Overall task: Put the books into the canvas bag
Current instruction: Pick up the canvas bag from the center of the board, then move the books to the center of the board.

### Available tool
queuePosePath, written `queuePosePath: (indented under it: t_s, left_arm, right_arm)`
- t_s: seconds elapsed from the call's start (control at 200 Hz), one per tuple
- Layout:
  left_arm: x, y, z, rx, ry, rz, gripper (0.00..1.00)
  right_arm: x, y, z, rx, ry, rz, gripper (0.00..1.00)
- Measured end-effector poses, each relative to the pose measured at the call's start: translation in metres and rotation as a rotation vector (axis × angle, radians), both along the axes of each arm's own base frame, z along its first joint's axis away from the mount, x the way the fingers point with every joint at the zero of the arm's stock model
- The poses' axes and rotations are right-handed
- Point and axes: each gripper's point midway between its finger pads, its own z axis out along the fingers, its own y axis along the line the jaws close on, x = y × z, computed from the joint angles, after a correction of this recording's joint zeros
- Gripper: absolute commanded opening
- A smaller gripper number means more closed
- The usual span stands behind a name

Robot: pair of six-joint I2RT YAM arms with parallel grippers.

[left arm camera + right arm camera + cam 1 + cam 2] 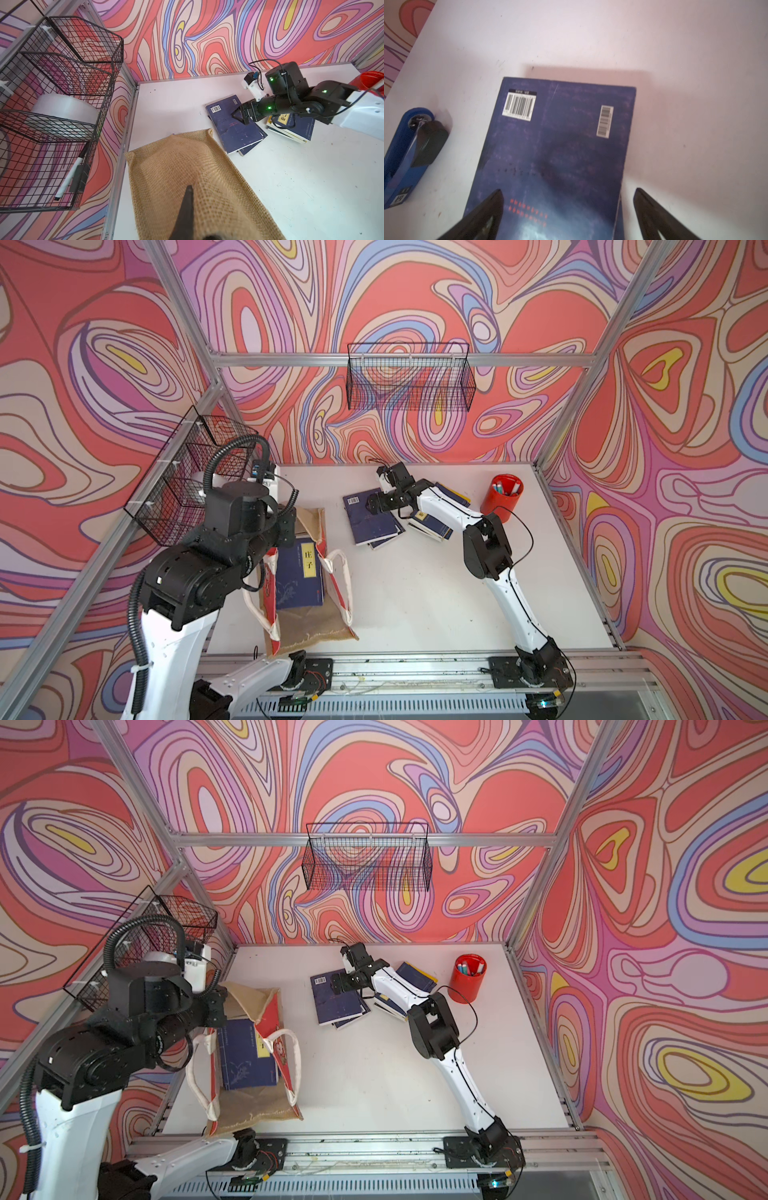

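Note:
The canvas bag (316, 626) (257, 1110) lies on its side at the table's left, its mouth towards the front edge. One navy book (299, 576) (247, 1056) with a yellow label rests inside it. My left gripper (190, 188) is shut on the bag's upper jute wall (207, 166), holding it raised. More books lie at mid-table in two loose piles, one (374, 524) (234, 128) back-up with its barcode showing, the other (432, 529) under my right arm. My right gripper (371, 506) (569, 190) hangs open just above the barcode book (560, 135), one fingertip over its cover and one past its edge.
A red pen cup (502, 497) stands at the back right of the table. A black wire basket (409, 377) hangs on the back wall. Another wire basket (195, 472) on the left wall holds a white roll and a marker (68, 180), close behind my left arm.

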Motion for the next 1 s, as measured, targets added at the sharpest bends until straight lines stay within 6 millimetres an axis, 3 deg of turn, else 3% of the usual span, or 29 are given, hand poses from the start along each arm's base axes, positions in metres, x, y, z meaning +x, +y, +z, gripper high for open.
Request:
queuePosePath:
  t_s: [0.255, 0.461, 0.556, 0.786, 1.002]
  left_arm:
    - [-0.002, 0.004, -0.01, 0.029, 0.045, 0.014, 0.0]
    - [-0.003, 0.003, -0.01, 0.025, 0.047, 0.009, 0.0]
    - [-0.005, 0.001, -0.009, 0.015, 0.045, -0.003, 0.0]
    - [-0.006, 0.001, -0.008, 0.011, 0.042, -0.007, 0.0]
    - [-0.002, 0.0, -0.003, 0.007, 0.028, -0.007, 0.0]
  right_arm:
    - [0.047, 0.027, 0.022, 0.122, -0.137, -0.002, 0.98]
    - [0.058, 0.031, -0.01, 0.168, -0.122, -0.002, 0.98]
    - [0.066, 0.035, -0.011, 0.2, -0.149, 0.01, 0.98]
    - [0.059, 0.041, -0.017, 0.151, -0.182, 0.088, 0.98]
    - [0.038, 0.042, -0.027, 0.06, -0.157, 0.165, 0.94]
